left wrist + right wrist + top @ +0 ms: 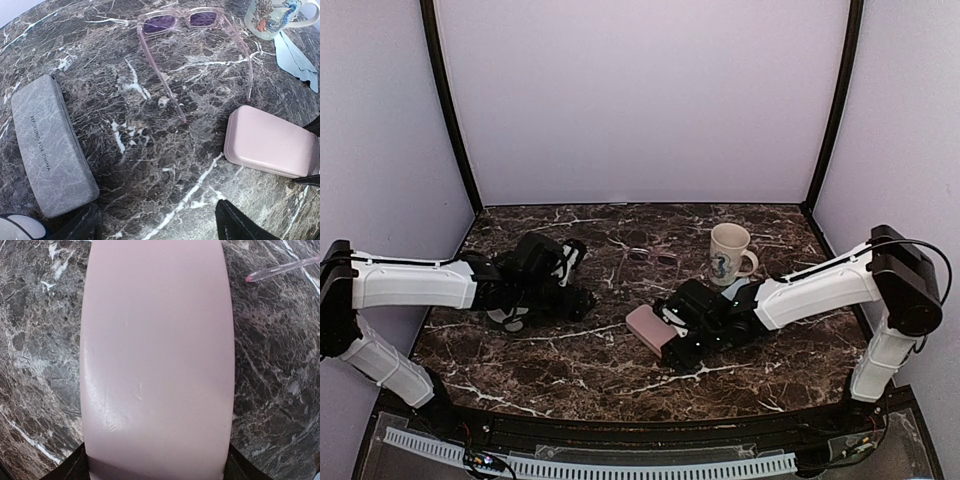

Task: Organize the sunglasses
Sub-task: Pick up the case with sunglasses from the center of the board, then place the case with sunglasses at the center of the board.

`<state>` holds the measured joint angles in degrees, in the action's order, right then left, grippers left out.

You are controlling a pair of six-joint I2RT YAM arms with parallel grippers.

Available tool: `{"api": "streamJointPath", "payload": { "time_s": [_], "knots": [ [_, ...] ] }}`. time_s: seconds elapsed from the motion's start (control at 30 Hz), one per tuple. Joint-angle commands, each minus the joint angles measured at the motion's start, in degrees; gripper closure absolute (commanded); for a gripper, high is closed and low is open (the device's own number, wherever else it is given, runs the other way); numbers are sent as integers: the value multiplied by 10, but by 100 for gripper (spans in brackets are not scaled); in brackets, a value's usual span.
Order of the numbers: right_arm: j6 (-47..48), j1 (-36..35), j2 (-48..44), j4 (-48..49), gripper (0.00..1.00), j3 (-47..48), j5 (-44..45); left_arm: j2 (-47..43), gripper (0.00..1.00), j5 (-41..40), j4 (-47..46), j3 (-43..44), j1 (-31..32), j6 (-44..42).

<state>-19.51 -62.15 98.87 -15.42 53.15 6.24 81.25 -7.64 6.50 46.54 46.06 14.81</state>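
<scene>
One pair of sunglasses (pixel 180 20) with a translucent pink frame and purple lenses lies open on the marble table (pixel 570 370), near the middle (pixel 650 258). One temple tip shows in the right wrist view (pixel 280 270). My left gripper (pixel 160 220) stands open over bare marble, nothing between its fingers (pixel 240 225), well short of the sunglasses. In the top view it hangs left of centre (pixel 578 282). My right gripper (pixel 670 338) is shut on the pink case (pixel 157 355), with a finger against each long side.
A grey oblong case (pixel 50 145) lies left of my left gripper. The pink case (pixel 272 142) rests in front of the sunglasses' arms. A seahorse mug (pixel 730 255) stands at the back right with a light blue cloth (pixel 297 57) beside it.
</scene>
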Motion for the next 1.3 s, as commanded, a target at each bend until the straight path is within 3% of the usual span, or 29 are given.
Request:
{"api": "streamJointPath", "payload": {
  "time_s": [0.0,0.37,0.67,0.9,1.1,1.27],
  "knots": [
    [14,2,20,40,54,45,-29,-2,20,25,36,31,-37,-2],
    [-7,-16,93,6,55,169,-10,12,19,24,50,75,-134,-17],
    [-43,-17,199,-33,49,298,10,129,8,-18,73,152,-176,-45],
    [-65,-16,249,-54,48,363,22,207,5,-31,77,196,-185,-52],
    [-78,-16,285,-78,41,410,32,254,4,-62,98,223,-190,-63],
    [-81,-17,287,-87,26,426,44,276,6,-48,98,224,-194,-56]
  ]
}}
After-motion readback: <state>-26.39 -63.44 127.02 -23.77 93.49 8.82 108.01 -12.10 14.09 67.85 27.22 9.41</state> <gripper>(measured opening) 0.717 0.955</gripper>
